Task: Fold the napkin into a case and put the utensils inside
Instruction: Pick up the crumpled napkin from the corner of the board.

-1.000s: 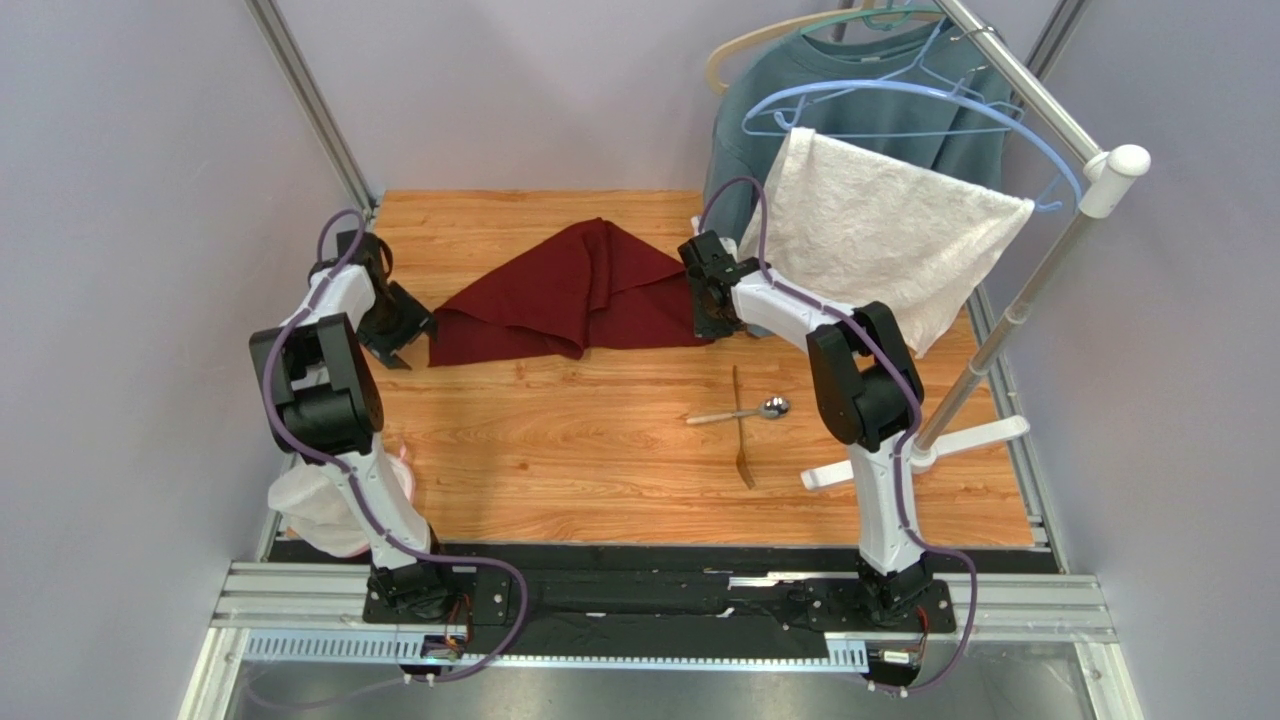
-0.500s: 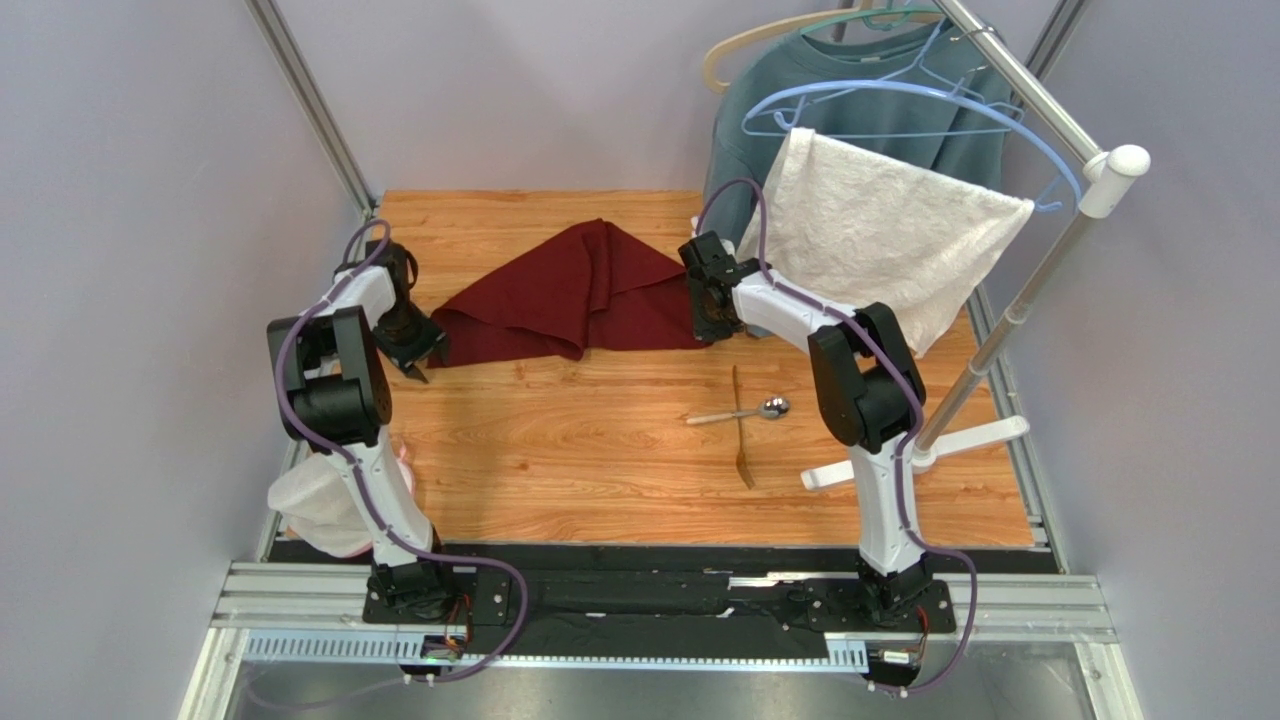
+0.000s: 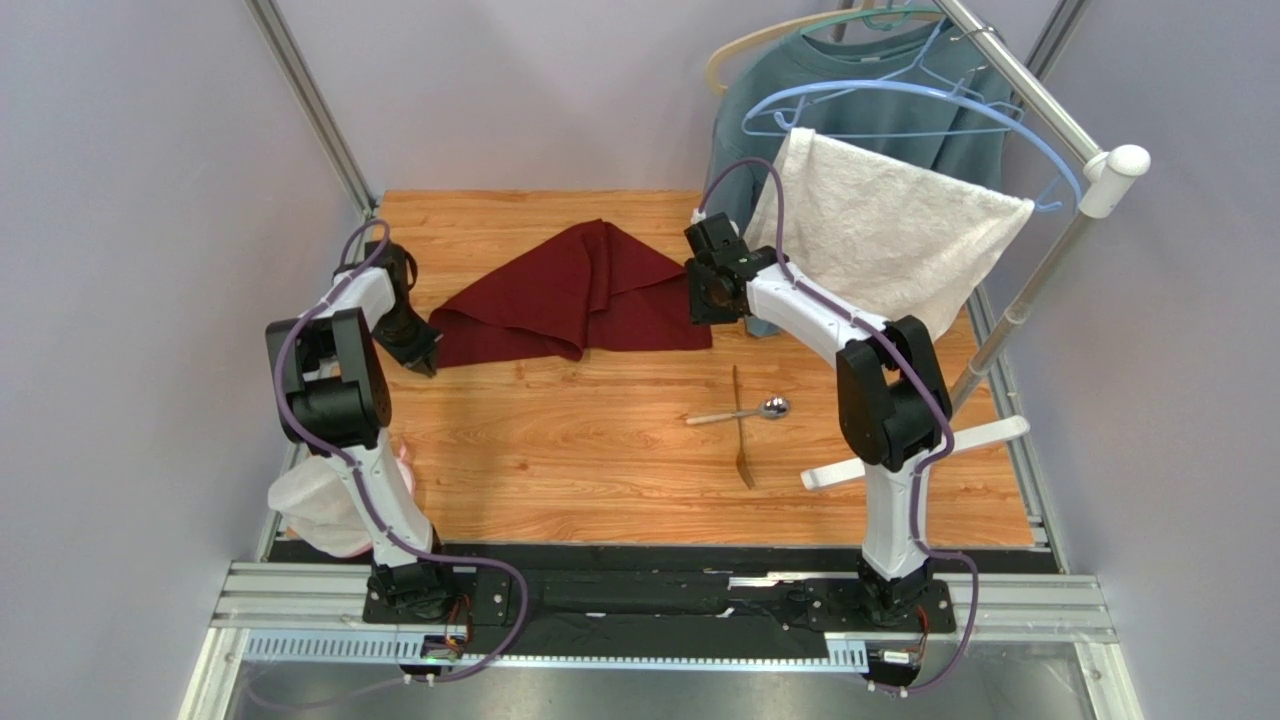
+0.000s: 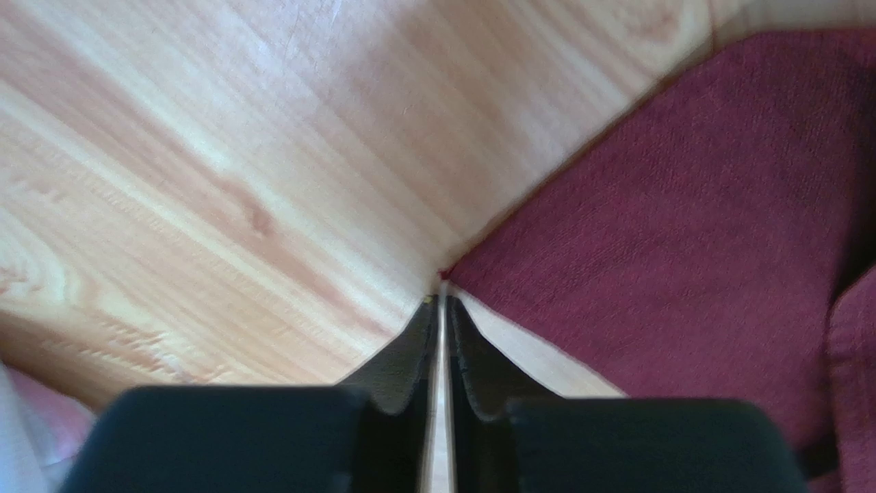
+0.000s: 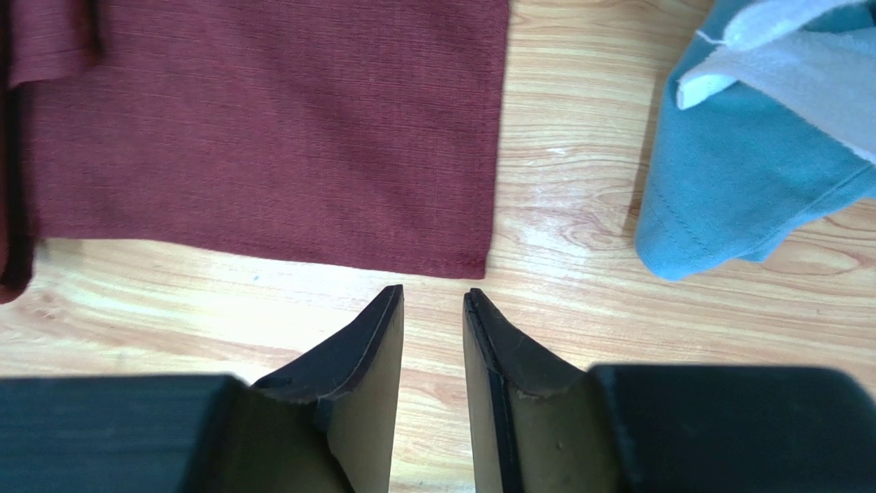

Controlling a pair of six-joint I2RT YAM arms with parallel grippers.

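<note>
Closed left gripper [image 4: 444,303] jaws at napkin [image 3: 579,293] left corner, hold unclear; lifted right gripper [image 5: 432,298] off right corner, jaws parted, empty. Long edge left-right, peak pointing far side.

White towel [image 3: 887,233], grey-blue sweatshirt [image 3: 736,150], metal rack [image 3: 1029,300], wooden table [image 3: 571,435]

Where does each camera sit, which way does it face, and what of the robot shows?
Top external: above, behind the bases, looking down on the table; both arms show.
Left wrist: looks down past the left gripper at the napkin corner.
Right wrist: looks down past the right gripper at the napkin edge.
All share the napkin.
</note>
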